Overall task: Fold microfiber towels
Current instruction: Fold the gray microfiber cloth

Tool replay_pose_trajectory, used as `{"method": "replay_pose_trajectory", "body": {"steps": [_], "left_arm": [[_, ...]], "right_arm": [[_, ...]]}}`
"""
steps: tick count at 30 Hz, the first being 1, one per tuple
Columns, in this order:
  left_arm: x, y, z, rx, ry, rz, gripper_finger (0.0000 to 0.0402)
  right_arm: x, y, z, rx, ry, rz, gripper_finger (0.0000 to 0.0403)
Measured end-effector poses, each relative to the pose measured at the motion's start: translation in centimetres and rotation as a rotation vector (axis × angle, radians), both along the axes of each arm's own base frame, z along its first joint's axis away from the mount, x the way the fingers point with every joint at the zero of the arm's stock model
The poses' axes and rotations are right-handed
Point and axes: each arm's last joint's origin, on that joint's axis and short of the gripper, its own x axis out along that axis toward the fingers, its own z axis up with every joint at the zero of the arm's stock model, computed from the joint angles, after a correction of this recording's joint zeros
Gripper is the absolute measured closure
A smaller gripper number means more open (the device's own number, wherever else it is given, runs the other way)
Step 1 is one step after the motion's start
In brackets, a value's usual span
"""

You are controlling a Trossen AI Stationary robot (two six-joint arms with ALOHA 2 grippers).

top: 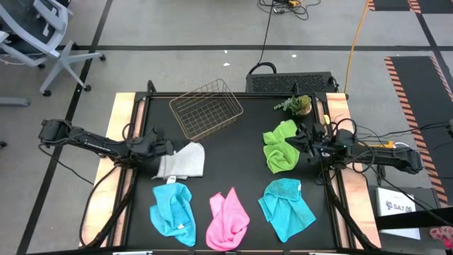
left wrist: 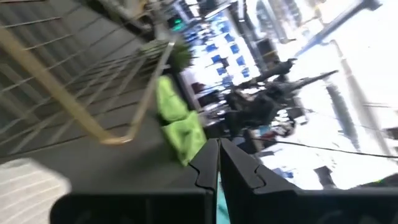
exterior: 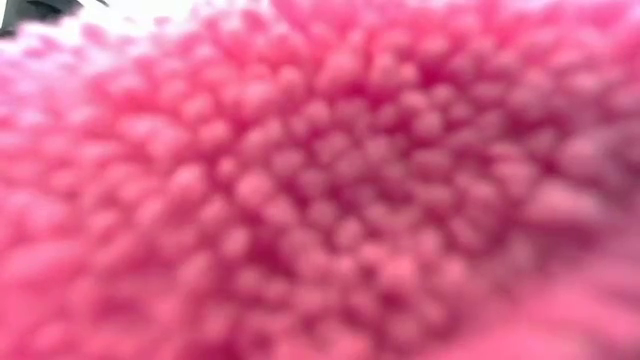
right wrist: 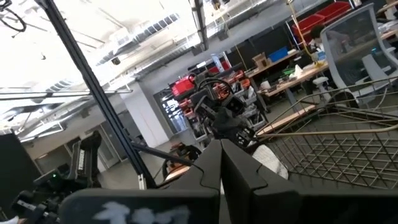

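Five microfiber towels lie crumpled: white-grey towel point(top: 182, 161) by the counter's left edge, green towel point(top: 280, 146) by its right, the rest along the near edge. Both arms' fingers are closed, holding nothing. Grasping bunched layers risks a skewed fold.

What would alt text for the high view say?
Five crumpled towels lie on a dark table: white, green, two blue and pink. The shut left gripper is raised near the white one, the shut right gripper the green; a wire basket and plant stand behind.
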Motion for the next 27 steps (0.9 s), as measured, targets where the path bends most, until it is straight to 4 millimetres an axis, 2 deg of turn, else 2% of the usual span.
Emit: {"method": "replay_pose_trajectory", "body": {"steps": [5,9,12,14,19,24,27], "left_arm": [[0.0,-0.2,2.1,0.224,-0.130,-0.031,0.0385],[0.9,-0.9,5.5,0.451,-0.198,-0.025,0.0386],[2.0,-1.8,8.2,0.581,-0.168,-0.041,0.0397],[2.9,-2.4,9.9,0.635,-0.064,-0.068,0.0398],[3.8,-3.6,13.5,0.642,0.369,-0.147,0.0399],[2.6,-4.2,14.8,0.556,0.792,-0.154,0.0400],[2.0,-4.5,14.1,0.460,1.007,-0.146,0.0400]], "right_arm": [[-0.2,0.0,0.8,0.066,-0.084,0.025,0.0403],[-0.4,0.1,1.2,0.081,-0.134,0.031,0.0403],[-0.2,0.0,1.1,0.104,-0.118,0.034,0.0403],[0.1,0.0,1.6,0.105,-0.106,0.033,0.0403],[0.8,-0.1,5.8,0.026,-0.138,0.022,0.0403],[2.8,-0.3,10.1,-0.061,-0.056,0.042,0.0403],[4.4,-0.5,11.8,-0.090,0.034,0.052,0.0403]]}}
